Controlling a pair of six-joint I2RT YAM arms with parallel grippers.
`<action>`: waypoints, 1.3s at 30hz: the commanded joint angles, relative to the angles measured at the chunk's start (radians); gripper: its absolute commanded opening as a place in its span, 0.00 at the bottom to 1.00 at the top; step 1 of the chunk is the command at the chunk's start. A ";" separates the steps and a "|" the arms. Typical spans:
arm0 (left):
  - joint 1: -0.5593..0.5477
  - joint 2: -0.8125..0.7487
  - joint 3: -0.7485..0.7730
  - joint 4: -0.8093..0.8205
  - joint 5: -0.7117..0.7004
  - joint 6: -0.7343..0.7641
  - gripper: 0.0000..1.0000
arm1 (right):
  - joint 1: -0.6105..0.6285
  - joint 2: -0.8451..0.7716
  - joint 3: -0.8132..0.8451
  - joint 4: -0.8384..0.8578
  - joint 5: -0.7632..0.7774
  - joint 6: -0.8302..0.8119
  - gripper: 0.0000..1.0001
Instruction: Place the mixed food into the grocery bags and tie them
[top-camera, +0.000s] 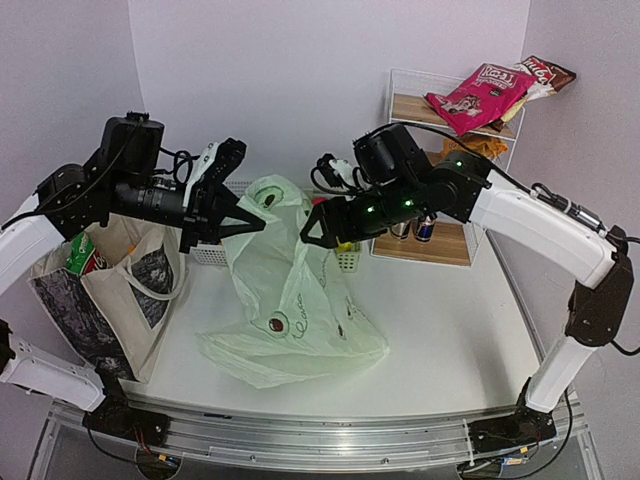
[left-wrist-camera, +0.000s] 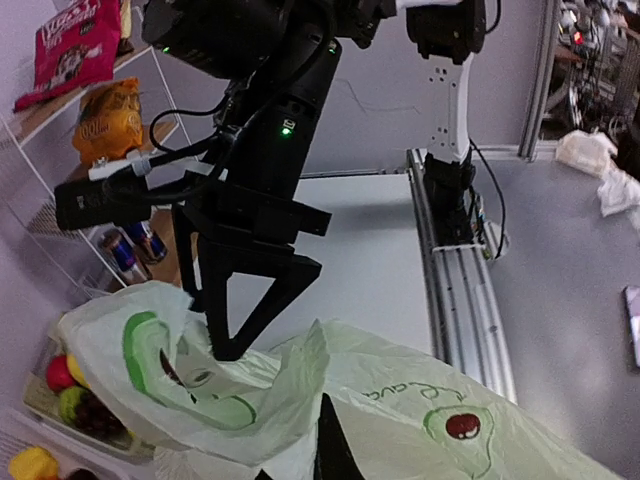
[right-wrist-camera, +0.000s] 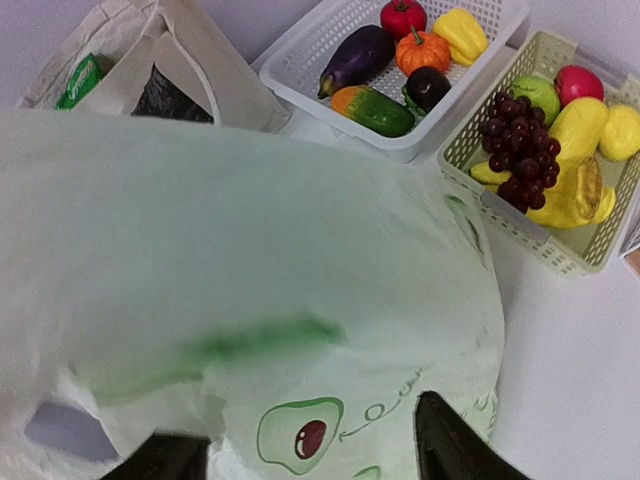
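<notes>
- Pale-green plastic bag (top-camera: 290, 310), avocado print: how is it listed?
- It is listed as slumped at the centre of the white table (top-camera: 450, 320), its upper part raised between the two claws. The left gripper (top-camera: 258, 224) is closed on a fold at the bag's top. The right gripper (top-camera: 305, 238) is held just beside that raised part, its fingers (right-wrist-camera: 450, 445) spread wide with film bulging ahead of them.
- What is entered around it?
- A canvas tote (top-camera: 110, 290) is stood at the left edge, with a green packet (top-camera: 80, 255) showing in its mouth. Behind the bag, a white basket (right-wrist-camera: 300, 50) of vegetables (right-wrist-camera: 355, 55) and a slotted basket (right-wrist-camera: 465, 140) with grapes (right-wrist-camera: 520, 135) and yellow fruit (right-wrist-camera: 575, 190) are set side by side. On a wire shelf (top-camera: 440, 245) at the right, drink cans (top-camera: 424, 228), an orange packet (left-wrist-camera: 108, 120) and a pink packet (top-camera: 478, 92) are kept.
- Anything obscured?
- The bag's contents cannot be made out, and its handles are lost in the folds. From above, the white basket is largely masked by the left arm and the bag.
</notes>
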 joint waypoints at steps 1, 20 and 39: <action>-0.001 0.000 0.043 -0.043 0.036 -0.288 0.00 | 0.054 0.034 0.051 -0.032 0.039 0.135 0.81; -0.001 0.012 0.118 0.004 -0.101 -0.367 0.00 | 0.242 0.061 -0.048 -0.143 0.207 0.470 0.92; 0.067 -0.051 0.241 0.063 -0.201 -0.035 0.00 | 0.211 -0.098 0.210 -0.451 0.734 0.288 0.00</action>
